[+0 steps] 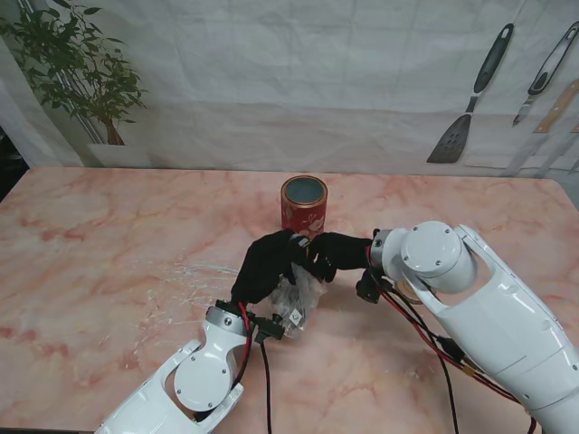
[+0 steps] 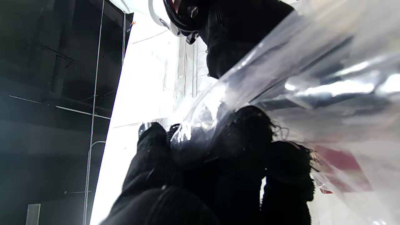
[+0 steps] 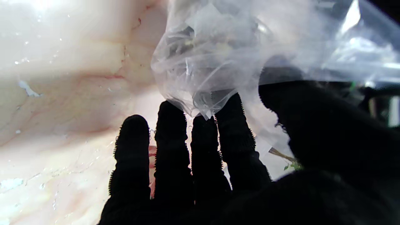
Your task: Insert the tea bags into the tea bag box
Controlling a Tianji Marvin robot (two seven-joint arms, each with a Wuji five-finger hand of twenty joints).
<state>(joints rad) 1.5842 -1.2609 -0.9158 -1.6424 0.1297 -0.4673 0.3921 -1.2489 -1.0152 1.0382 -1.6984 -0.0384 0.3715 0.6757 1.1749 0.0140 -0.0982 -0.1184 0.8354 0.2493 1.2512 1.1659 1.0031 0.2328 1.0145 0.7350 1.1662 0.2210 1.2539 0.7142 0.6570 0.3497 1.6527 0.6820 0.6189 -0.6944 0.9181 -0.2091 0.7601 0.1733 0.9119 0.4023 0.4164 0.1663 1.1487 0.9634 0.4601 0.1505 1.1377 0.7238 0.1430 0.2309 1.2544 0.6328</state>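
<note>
A round red tea box (image 1: 303, 204) stands open-topped at the table's middle, just beyond both hands. My left hand (image 1: 265, 265), in a black glove, is shut on a clear plastic bag (image 1: 298, 294) holding tea bags, lifted off the table. My right hand (image 1: 330, 253) meets the bag's top edge from the right, thumb and fingers pinching the plastic. The left wrist view shows the plastic bag (image 2: 306, 81) draped over my left fingers (image 2: 243, 147). In the right wrist view the bag (image 3: 218, 53) lies against my right fingertips (image 3: 232, 125).
The pink marble table (image 1: 109, 253) stretches wide to the left and right. A potted plant (image 1: 77, 72) is printed on the backdrop behind the far left corner. Kitchen tools (image 1: 470, 99) hang on the back wall at the right.
</note>
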